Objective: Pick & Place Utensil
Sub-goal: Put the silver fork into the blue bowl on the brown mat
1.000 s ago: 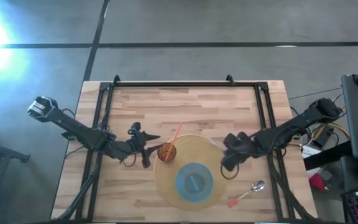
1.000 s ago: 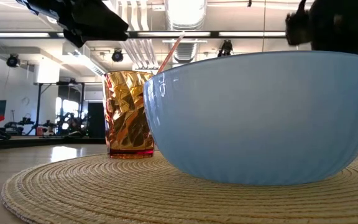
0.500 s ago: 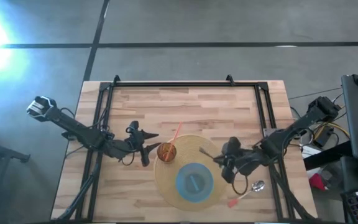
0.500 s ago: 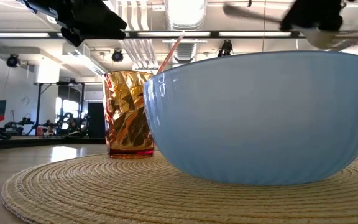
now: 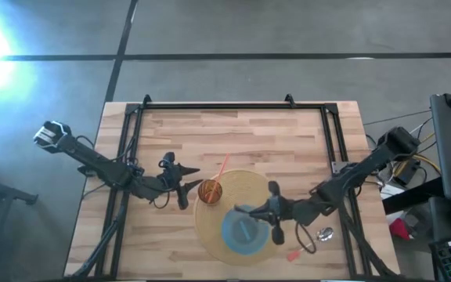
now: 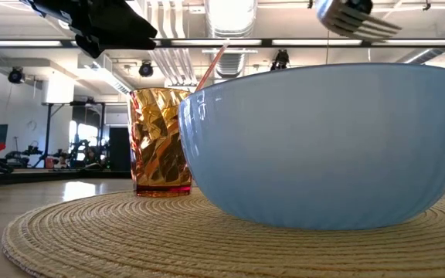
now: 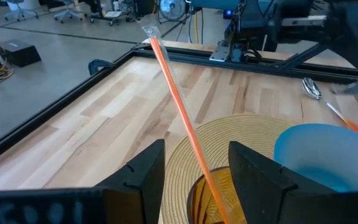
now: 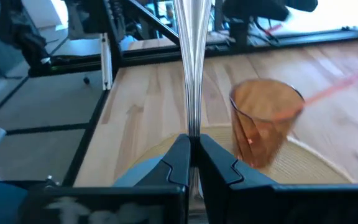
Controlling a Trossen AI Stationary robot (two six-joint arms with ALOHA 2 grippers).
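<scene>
A metal fork (image 8: 191,56) is in my right gripper (image 8: 194,155), which is shut on it and hovers over the right side of the blue bowl (image 5: 245,229). Its tines (image 6: 355,18) show above the bowl's rim (image 6: 315,73) in the low view. The bowl sits on a round woven mat (image 5: 253,184). My left gripper (image 5: 183,186) is open and stands just left of the amber cup (image 5: 210,190), whose base rests on the mat. The orange straw (image 7: 179,112) leaning out of the cup stands beyond my left fingertips without touching them. My right gripper pinches the fork's thin handle (image 8: 192,127) between its two fingers. It comes roughly level from the table's right, and the fork runs straight on along the fingers toward the left. The fork is lifted clear, with its tines above the bowl.
A spoon with a red handle (image 5: 319,236) lies on the bare wood right of the mat, near the right arm. A black metal frame (image 5: 233,106) borders the table's far and side edges. Bare wood lies free across the table's far half.
My right gripper has moved left and toward the near edge, from the mat's right edge to above the bowl, carrying the fork, whose tines now show over the bowl's rim in the low view. It has stayed shut on the fork.
</scene>
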